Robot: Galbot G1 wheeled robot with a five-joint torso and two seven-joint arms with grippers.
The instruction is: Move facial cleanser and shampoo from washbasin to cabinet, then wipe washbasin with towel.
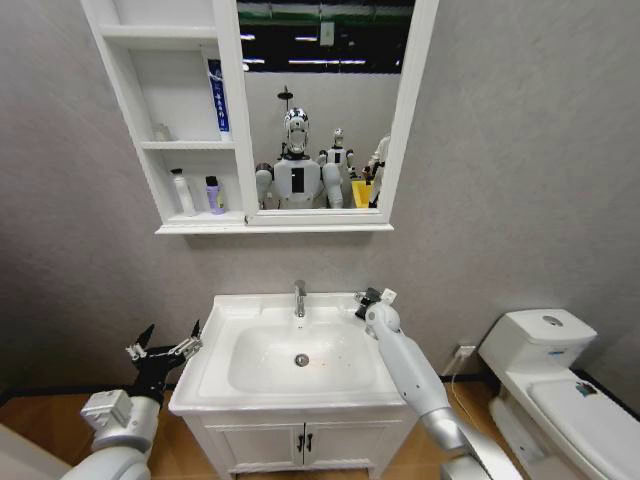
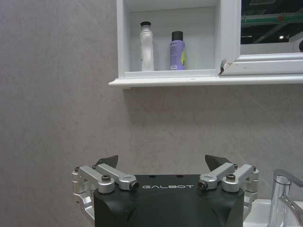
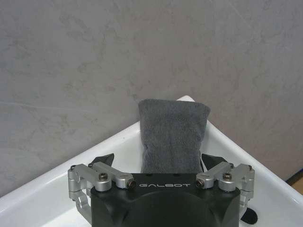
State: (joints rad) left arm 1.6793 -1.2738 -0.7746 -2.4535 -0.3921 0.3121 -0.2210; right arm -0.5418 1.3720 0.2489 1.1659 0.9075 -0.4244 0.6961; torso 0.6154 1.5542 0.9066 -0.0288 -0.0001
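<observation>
The white washbasin (image 1: 215,368) with its chrome tap (image 1: 299,297) sits in the middle of the head view. A dark grey towel (image 3: 173,132) lies folded on the basin's back right corner. My right gripper (image 1: 374,297) (image 3: 158,163) hovers there, open, one finger on each side of the towel's near end. A white bottle (image 1: 182,192) (image 2: 147,46) and a purple bottle (image 1: 214,195) (image 2: 177,50) stand on the lowest tier of the cabinet (image 1: 196,227); I cannot read which is the facial cleanser and which the shampoo. My left gripper (image 1: 165,345) (image 2: 162,163) is open and holds nothing, left of the basin.
A blue tube (image 1: 215,95) stands on the cabinet's middle tier. The mirror (image 1: 325,100) joins the shelf column on its right. A white toilet (image 1: 560,390) stands at the right. Below the basin is a white two-door vanity (image 1: 300,445). A grey wall lies behind.
</observation>
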